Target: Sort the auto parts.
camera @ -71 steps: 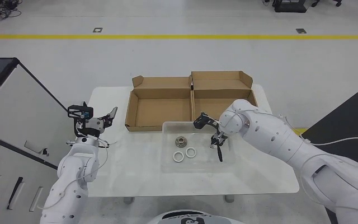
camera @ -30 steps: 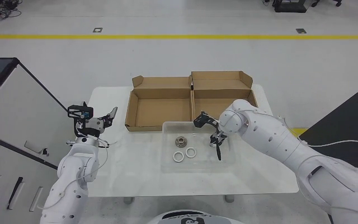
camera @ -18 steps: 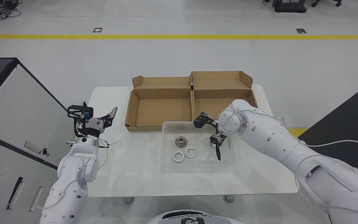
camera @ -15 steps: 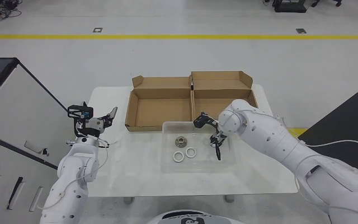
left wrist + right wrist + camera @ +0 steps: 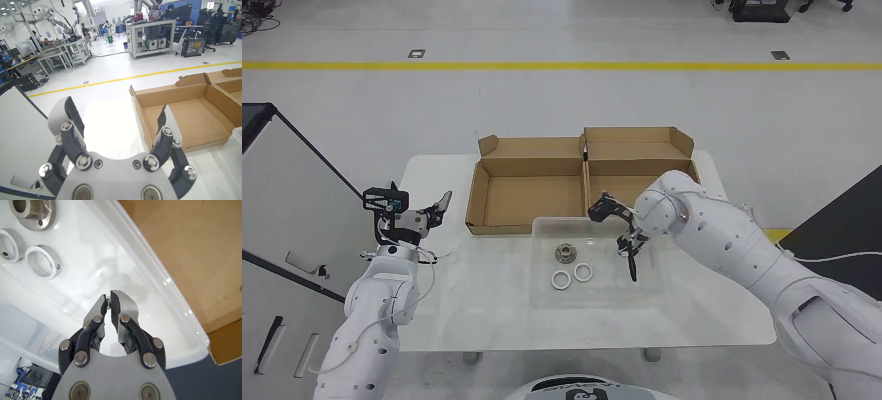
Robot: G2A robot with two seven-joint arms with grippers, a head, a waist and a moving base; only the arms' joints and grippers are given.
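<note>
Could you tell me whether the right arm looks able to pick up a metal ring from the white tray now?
Probably not yet: the right end effector is shut on a small screw and must release it first. Otherwise the rings lie uncovered in the tray, close by.

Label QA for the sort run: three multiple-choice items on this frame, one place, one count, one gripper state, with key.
1. The right gripper hangs over: A a cardboard box; B the tray; C bare table.
2. Ring collars in the tray: A one; B two; C four.
3. The left gripper is: A shut on a ring; B shut on a screw; C open.
Key: 1 B, tray floor shows past its fingertips; 2 B, two collars beside the flanged hub; 3 C, its fingers stand apart, nothing between.
</note>
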